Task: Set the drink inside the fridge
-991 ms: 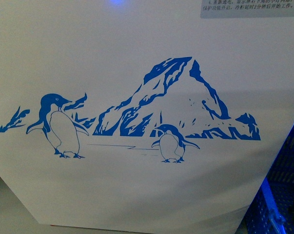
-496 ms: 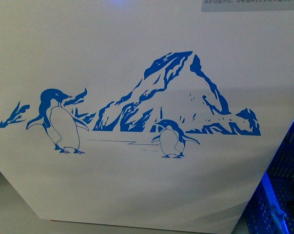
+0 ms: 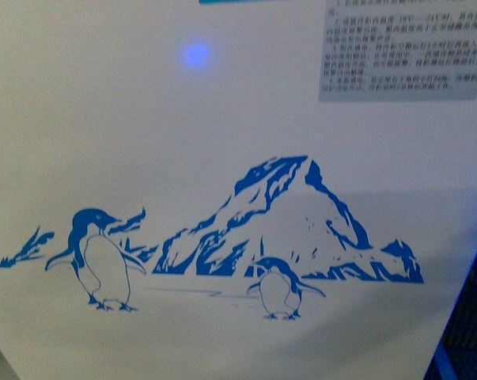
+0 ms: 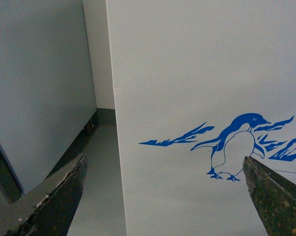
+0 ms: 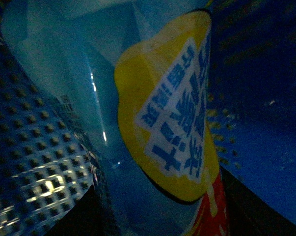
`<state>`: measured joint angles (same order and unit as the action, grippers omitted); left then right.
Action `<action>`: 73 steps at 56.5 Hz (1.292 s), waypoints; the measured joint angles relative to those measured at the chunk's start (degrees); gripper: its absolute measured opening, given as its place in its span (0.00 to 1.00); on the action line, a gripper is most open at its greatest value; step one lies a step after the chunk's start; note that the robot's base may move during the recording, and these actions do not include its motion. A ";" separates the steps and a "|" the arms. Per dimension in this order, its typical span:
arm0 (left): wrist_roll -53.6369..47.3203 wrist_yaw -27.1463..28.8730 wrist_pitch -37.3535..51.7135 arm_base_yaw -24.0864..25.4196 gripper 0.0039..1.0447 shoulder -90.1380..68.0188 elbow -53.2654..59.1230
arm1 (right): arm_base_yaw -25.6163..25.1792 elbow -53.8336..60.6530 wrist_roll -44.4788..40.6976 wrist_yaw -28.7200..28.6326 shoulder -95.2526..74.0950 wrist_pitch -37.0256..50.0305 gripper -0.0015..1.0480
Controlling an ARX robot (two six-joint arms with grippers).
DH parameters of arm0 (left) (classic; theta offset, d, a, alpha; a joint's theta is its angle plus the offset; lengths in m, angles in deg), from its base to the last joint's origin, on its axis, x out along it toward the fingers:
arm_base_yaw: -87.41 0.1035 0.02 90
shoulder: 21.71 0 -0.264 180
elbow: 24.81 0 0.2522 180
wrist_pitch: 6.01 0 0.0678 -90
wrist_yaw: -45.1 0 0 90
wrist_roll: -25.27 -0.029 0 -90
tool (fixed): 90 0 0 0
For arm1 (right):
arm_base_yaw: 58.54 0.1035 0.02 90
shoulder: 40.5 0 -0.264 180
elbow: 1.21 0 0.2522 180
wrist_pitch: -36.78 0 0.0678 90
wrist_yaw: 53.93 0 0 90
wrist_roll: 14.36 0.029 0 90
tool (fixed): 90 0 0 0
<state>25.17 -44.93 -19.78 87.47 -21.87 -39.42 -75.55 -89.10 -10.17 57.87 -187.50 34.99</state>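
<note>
The fridge point(image 3: 222, 142) fills the front view as a white wall with a blue penguin-and-mountain decal point(image 3: 278, 229). Its lids and baskets are out of view. My left gripper point(image 4: 162, 196) is open and empty, its two dark fingers point(image 4: 54, 196) spread wide just short of the fridge's white wall point(image 4: 197, 73) near a penguin. My right gripper point(image 5: 157, 216) is shut on the drink point(image 5: 172, 108), which fills the dim right wrist view very close up. It shows a blue body and a yellow patch with blue-and-white lettering. The gripper's fingers are hidden in the dark.
A blue plastic basket point(image 3: 469, 317) shows at the front view's lower right edge, and its perforated walls point(image 5: 265, 98) surround the drink. A grey cabinet point(image 4: 35, 88) stands beside the fridge, with a strip of grey floor point(image 4: 96, 187) between them. A text sticker point(image 3: 404, 47) and blue light point(image 3: 194, 54) are on the fridge.
The decal has slid down in the front view. The blue light has come fully into view at the top, and more of the text sticker shows. Less of the blue basket shows.
</note>
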 joint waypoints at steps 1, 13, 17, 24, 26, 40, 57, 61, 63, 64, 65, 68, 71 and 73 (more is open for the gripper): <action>0.00 0.02 0.00 0.00 0.92 0.00 0.00 | 0.04 1.42 -0.17 -0.72 2.78 -0.02 0.43; 0.00 0.04 0.00 0.00 0.92 0.00 0.00 | -0.52 13.75 -0.85 -8.26 29.55 -1.25 0.43; 0.00 0.02 0.00 0.00 0.92 0.00 0.00 | -0.87 18.25 -0.81 -11.39 37.64 -3.19 0.43; 0.00 0.04 0.00 0.00 0.92 0.00 0.00 | -1.64 25.03 -0.55 -17.73 53.66 -8.22 0.43; -0.02 0.04 0.00 0.00 0.92 0.00 0.00 | -1.77 25.94 -0.31 -19.26 57.70 -9.62 0.43; 0.00 0.02 0.00 0.00 0.92 0.00 0.00 | -5.29 28.59 3.45 -32.41 91.58 -21.68 0.43; 0.00 0.04 0.00 0.00 0.92 0.00 0.00 | -5.97 34.51 8.31 -39.95 114.09 -30.21 0.41; -0.02 0.02 0.00 0.00 0.92 0.00 0.00 | -5.66 34.75 8.85 -39.82 117.74 -30.67 0.40; 0.00 0.04 0.00 0.00 0.92 0.00 0.00 | -5.14 34.86 9.33 -39.12 118.81 -30.08 0.40; 0.00 0.04 0.00 0.00 0.92 0.00 0.00 | -4.66 34.91 9.66 -38.62 119.32 -29.68 0.40; 0.00 0.04 0.00 0.00 0.92 0.00 0.00 | -4.04 34.93 9.81 -38.05 119.69 -29.24 0.40; 0.00 0.04 0.00 0.00 0.92 0.00 0.00 | -2.43 35.30 9.81 -36.44 120.83 -27.85 0.40; 0.00 0.00 0.00 0.00 0.92 0.00 0.00 | -0.79 35.74 9.64 -34.91 121.81 -25.88 0.40; 0.00 0.02 0.00 0.00 0.92 0.00 0.00 | -0.44 35.95 9.57 -35.15 122.01 -25.07 0.40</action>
<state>25.17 -44.91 -19.78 87.47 -21.87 -39.42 -75.99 -53.15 -0.60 22.72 -65.49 9.92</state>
